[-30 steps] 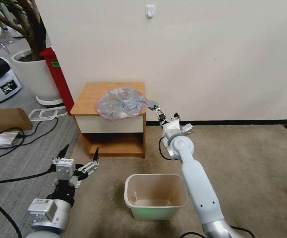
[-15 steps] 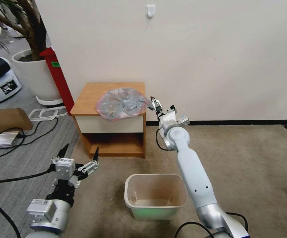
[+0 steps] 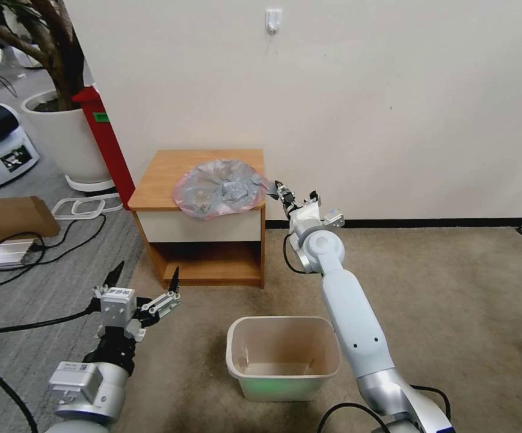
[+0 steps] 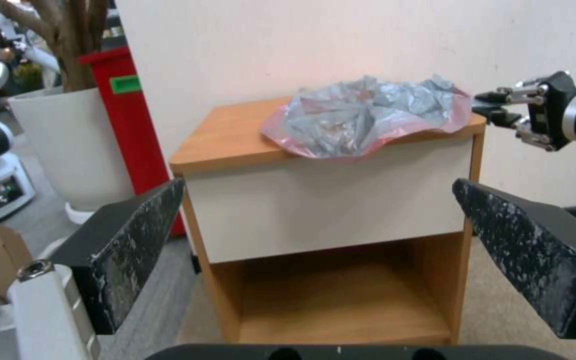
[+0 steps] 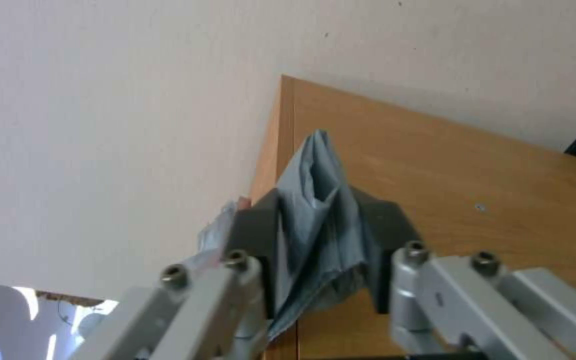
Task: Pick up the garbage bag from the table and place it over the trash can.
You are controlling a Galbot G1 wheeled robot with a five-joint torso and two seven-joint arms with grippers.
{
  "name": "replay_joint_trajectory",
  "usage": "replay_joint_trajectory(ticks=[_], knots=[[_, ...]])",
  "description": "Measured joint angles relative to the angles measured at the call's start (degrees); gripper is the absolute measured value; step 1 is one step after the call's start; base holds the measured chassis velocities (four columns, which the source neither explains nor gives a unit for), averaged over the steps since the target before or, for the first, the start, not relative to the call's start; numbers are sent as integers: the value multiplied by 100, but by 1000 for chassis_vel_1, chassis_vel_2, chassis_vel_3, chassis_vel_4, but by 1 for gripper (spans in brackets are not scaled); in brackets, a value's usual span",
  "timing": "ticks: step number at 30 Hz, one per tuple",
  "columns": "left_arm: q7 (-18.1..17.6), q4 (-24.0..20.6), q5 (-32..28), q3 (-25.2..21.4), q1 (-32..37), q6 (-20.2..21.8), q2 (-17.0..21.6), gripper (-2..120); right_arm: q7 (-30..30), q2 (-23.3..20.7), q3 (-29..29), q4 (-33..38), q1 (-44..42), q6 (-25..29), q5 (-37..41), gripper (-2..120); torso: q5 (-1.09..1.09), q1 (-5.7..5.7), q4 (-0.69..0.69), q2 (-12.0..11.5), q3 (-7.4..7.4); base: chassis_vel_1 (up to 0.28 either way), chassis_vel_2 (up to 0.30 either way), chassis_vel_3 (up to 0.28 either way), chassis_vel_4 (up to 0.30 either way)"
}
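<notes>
Two pincers: both mine, one working, one waiting.
Right pincer: I am pinching a grey fold of the garbage bag at the tabletop's right edge.
Garbage bag: lying crumpled on the tabletop, its pink rim overhanging the front.
Left pincer: I am holding it spread wide, raised, left of the trash can.
Trash can: standing on the carpet, before the table.
</notes>
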Motion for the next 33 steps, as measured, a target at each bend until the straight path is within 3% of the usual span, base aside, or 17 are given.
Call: replay_joint_trajectory(ticks=[7, 17, 20, 22, 28, 33], knots=[[0, 0, 60, 13, -4, -40, -20, 100, 98, -76, -17, 207, -86, 42, 30, 0, 0, 0, 0, 0, 0, 0, 0, 0, 0], [0, 22, 75, 58, -56, -59, -49, 100, 753, -438, -262, 1371, -796, 69, 225, 0, 1, 0, 0, 0, 0, 0, 0, 0, 0], [1, 37, 76, 64, -90, -73, -51, 100, 1065, -728, -501, 2467, -1522, 55, 233, 0, 1, 0, 1, 0, 0, 0, 0, 0, 0], [1, 37, 75, 59, -95, -78, -50, 100, 1110, -763, -515, 2614, -1640, 54, 233, 0, 1, -1, 0, 0, -1, 0, 0, 0, 0], [-28, -15, 59, 26, -121, -90, -86, 100, 1400, -949, -524, 4109, -3165, 51, 346, 0, 1, -1, 0, 0, -1, 0, 0, 0, 0], [-33, -20, 62, 65, -150, -90, -94, 100, 1513, -956, -650, 4834, -3976, 44, 273, 0, 0, 0, -1, 0, -1, 0, 0, 0, 0]])
